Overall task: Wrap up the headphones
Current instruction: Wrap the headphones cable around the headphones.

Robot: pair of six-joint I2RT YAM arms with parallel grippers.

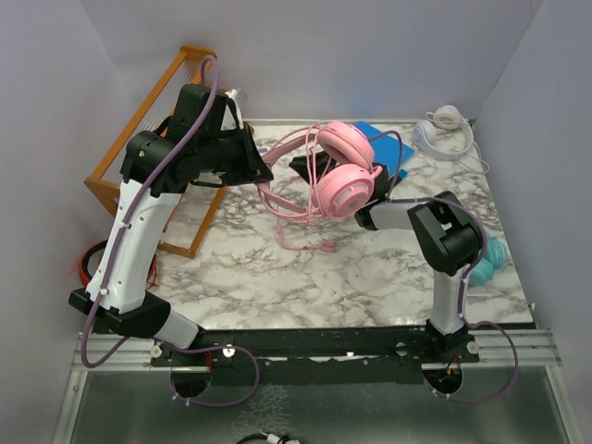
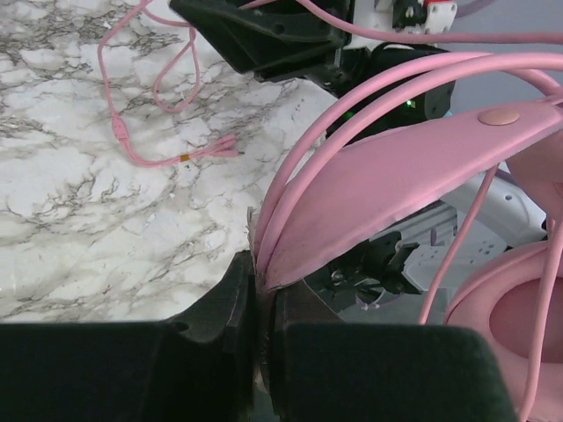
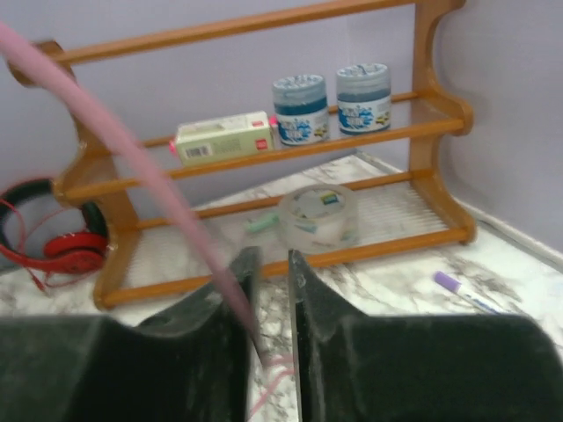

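The pink headphones (image 1: pixel 347 180) hang above the middle of the marble table, ear cups to the right. My left gripper (image 1: pixel 262 172) is shut on the end of their headband (image 2: pixel 378 185), pinched between the jaws (image 2: pixel 262 290). The pink cable (image 1: pixel 296 217) loops down from them, and its plug (image 2: pixel 215 149) lies on the marble. My right gripper (image 1: pixel 302 167) sits behind the ear cups, pointing left. In the right wrist view its jaws (image 3: pixel 271 264) stand a narrow gap apart; the cable (image 3: pixel 132 149) slants down through that gap along the left finger. White headphones (image 1: pixel 442 129) lie far right, teal ones (image 1: pixel 490 254) beside the right arm.
A wooden rack (image 1: pixel 153 120) leans at the left edge; it holds two jars (image 3: pixel 303 105), a small box (image 3: pixel 220 138) and a tape roll (image 3: pixel 318 218). Red-and-black headphones (image 1: pixel 92 264) lie at the table's left edge. A blue flat item (image 1: pixel 384 148) lies behind the pink pair, a purple pen (image 3: pixel 457 286) on the marble.
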